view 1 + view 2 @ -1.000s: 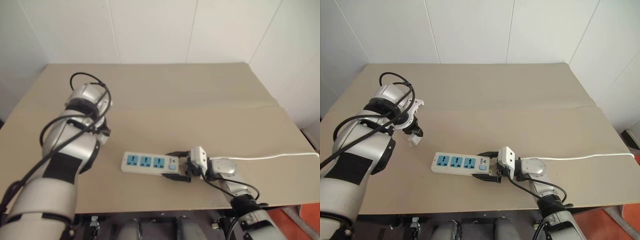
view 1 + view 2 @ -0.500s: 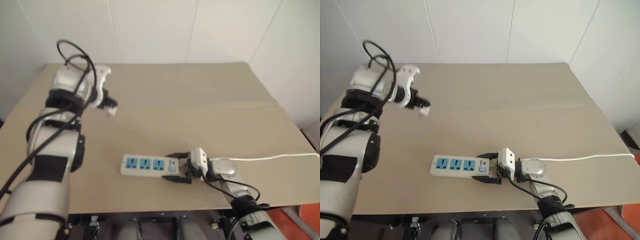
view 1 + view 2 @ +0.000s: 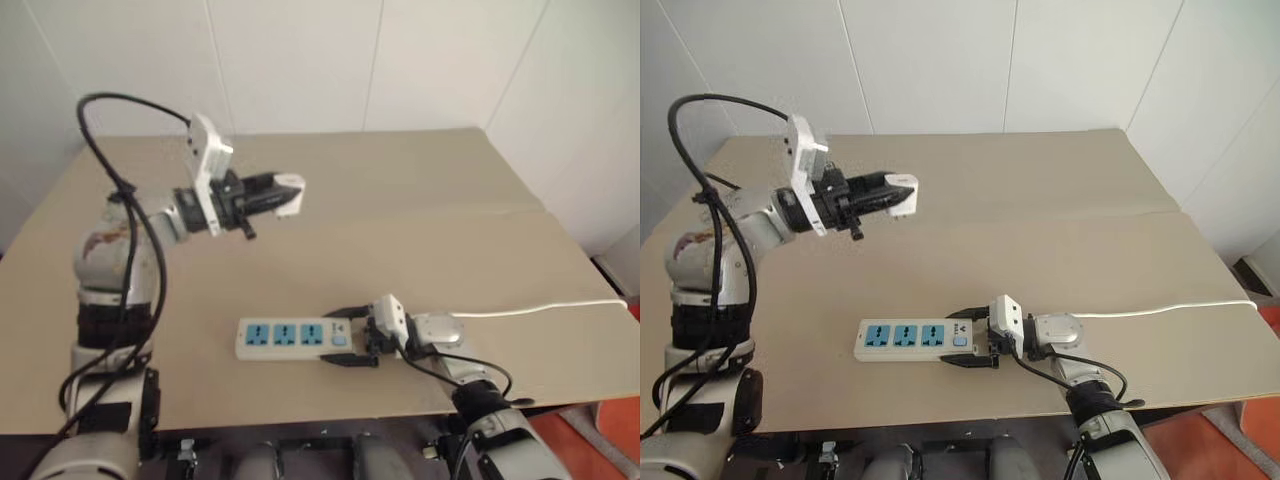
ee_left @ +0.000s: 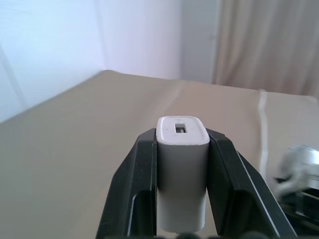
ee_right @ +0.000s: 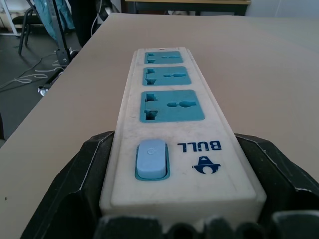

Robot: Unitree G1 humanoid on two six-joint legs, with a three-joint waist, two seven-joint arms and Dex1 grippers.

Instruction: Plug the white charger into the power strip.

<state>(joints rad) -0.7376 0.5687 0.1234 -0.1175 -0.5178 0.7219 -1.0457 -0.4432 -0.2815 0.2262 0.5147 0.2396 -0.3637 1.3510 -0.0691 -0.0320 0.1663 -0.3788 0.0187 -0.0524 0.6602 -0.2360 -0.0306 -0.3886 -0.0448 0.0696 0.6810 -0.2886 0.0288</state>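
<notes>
The white charger (image 3: 284, 191) hangs in the air above the left half of the table, with my left gripper (image 3: 277, 193) shut on it and pointing level towards the right. In the left wrist view the charger (image 4: 182, 174) sits between the two black fingers (image 4: 142, 174), its port end in view. The power strip (image 3: 290, 337) lies flat near the table's front edge, three blue sockets up. My right gripper (image 3: 348, 340) is shut on its switch end; the right wrist view shows the strip (image 5: 169, 114) flanked by both fingers (image 5: 84, 174).
The strip's thin white cord (image 3: 540, 308) runs right along the tan table (image 3: 420, 240) to its right edge. A shallow seam crosses the tabletop behind the strip. White walls stand close behind the table.
My left arm has risen and swung right while its wrist turned, carrying the charger from low at the left to mid-air. The right gripper and the strip have kept still.
</notes>
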